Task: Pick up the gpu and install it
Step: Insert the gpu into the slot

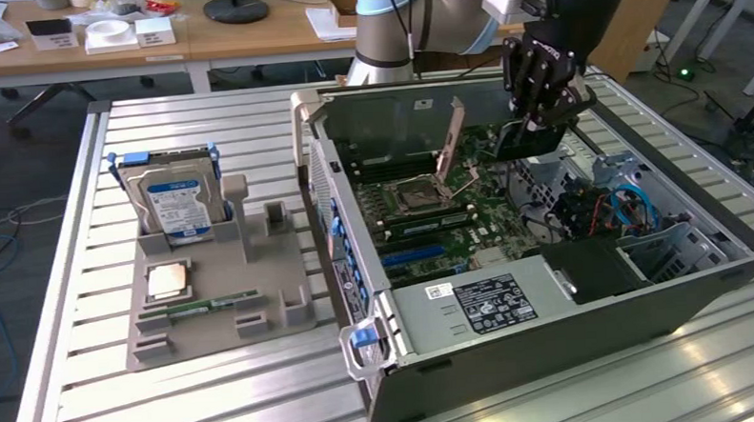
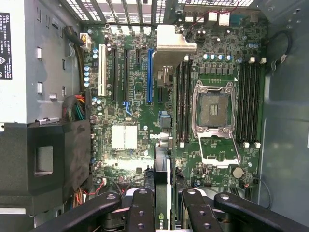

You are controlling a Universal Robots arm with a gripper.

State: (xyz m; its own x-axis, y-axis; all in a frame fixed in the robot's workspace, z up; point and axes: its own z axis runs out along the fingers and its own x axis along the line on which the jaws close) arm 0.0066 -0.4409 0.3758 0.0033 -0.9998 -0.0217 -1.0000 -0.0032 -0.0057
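My gripper [image 1: 541, 118] hangs over the open computer case [image 1: 686, 298], shut on the gpu [image 1: 529, 141], a dark flat card that stands on edge below the fingers. In the wrist view the gpu [image 2: 163, 193] runs edge-on between the black fingers [image 2: 141, 210], and its silver end bracket [image 2: 175, 42] shows at the far end. The card hovers above the motherboard [image 2: 125, 159], apart from it, close beside the long blue slot [image 2: 149, 72].
The motherboard's processor socket [image 2: 215, 116] stands open with its lever [image 1: 450, 146] raised. A black drive cage [image 1: 596, 268] and cables fill the case's right end in the exterior view. On the exterior view's left, a grey holder [image 1: 273, 287] carries a hard drive [image 1: 179, 201], a processor [image 1: 170, 277] and a memory stick [image 1: 209, 302].
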